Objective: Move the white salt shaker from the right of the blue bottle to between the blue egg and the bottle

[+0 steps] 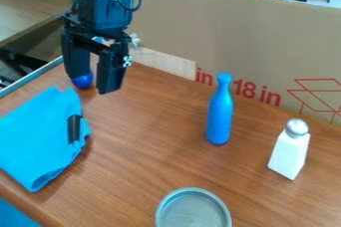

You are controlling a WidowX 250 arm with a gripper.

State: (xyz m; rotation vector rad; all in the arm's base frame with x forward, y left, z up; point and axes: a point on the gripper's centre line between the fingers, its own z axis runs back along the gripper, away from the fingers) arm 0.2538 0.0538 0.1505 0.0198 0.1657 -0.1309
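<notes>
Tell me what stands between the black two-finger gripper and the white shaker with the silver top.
In the camera view, a slender blue bottle stands on the wooden table between the gripper and the shaker.

Fingers (112, 74) apart — nr blue ball (83, 80), cloth (33, 134)

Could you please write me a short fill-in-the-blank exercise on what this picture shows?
1. The gripper hangs in the upper ____ part of the view, its fingers apart.
2. The slim bottle standing on the wooden table is coloured ____.
3. On the blue cloth lies a small object that is ____ in colour.
4. The shaker with the silver top has a ____ body.

Missing words: left; blue; black; white.
</notes>
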